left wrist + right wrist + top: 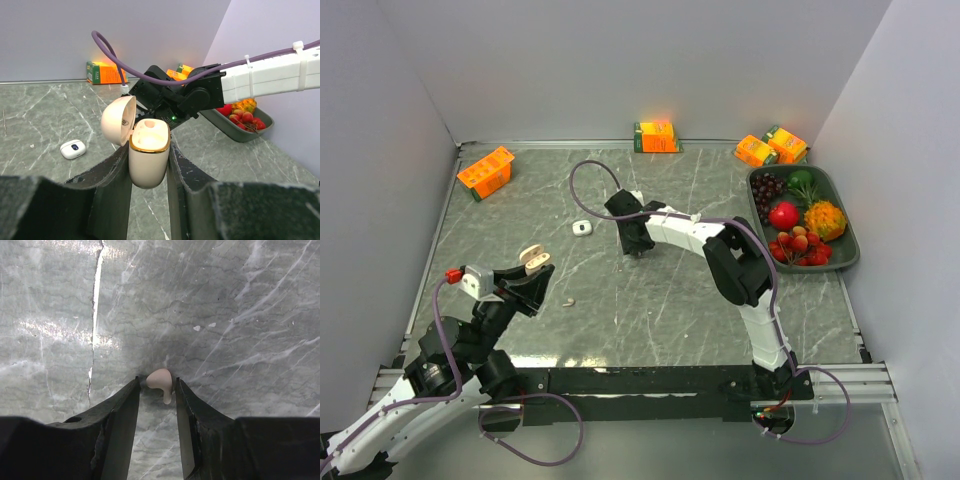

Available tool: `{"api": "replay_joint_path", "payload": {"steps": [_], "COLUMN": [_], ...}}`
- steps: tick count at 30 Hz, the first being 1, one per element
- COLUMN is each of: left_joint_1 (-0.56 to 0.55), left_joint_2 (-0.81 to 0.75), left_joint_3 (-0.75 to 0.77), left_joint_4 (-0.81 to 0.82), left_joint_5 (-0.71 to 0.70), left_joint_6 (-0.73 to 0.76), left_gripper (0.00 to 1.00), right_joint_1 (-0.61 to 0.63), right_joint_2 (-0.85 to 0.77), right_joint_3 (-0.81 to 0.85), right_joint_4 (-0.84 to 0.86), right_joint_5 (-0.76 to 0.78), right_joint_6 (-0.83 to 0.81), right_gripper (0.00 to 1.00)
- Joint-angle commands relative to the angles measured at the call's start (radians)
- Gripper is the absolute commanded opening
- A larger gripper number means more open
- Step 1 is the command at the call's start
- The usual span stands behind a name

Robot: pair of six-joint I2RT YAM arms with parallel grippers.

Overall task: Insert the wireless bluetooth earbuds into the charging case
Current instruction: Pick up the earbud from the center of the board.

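The grey marbled desk [670,310] carries everything. The right arm [740,265] reaches from the near edge to about the middle of the desk, and the left arm [470,340] rises over the near left corner. A dark tray [852,240] of fruit lies along the right edge, toward the far right corner. Four orange boxes stand at the back: one [486,172] near the far left corner, one [656,136] at the middle of the far edge, and two [755,150] [785,143] at the far right corner. The left gripper [149,165] is clamped on the beige charging case [149,150], holding it upright above the desk near the left edge with its lid [119,120] swung open to the side. A small closed white case [582,227] lies on the desk left of the middle, toward the far half. The right gripper [157,382] points down with narrow jaws, and an earbud [161,382] sits between its tips, stem toward the camera; whether the tips actually pinch it cannot be told. A second earbud [567,302], too small for detail, lies on the desk just beside the left gripper, toward the middle.
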Motion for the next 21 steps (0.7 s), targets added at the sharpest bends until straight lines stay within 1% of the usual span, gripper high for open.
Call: {"api": "replay_joint_path", "payload": {"steps": [1,6,21], "left_joint_1": [0.003,0.003,0.003], "left_joint_2": [-0.005,-0.007,-0.011], "left_joint_3": [0.007,0.009,0.01], "left_joint_4": [0.034,0.036,0.031], "left_joint_5": [0.01,0.007,0.008], "left_joint_6": [-0.011,-0.011,-0.015], "left_gripper": [0.01,0.01,0.01], "right_joint_1": [-0.01,-0.012,-0.043], "right_joint_2": [0.066,0.068,0.089], "right_joint_3": [0.024,0.038,0.089], "right_joint_4": [-0.037,-0.045,-0.089], "right_joint_5": [-0.046,-0.064,-0.073], "right_joint_6": [0.004,0.009,0.003], "right_gripper": [0.43,0.46,0.48]}}
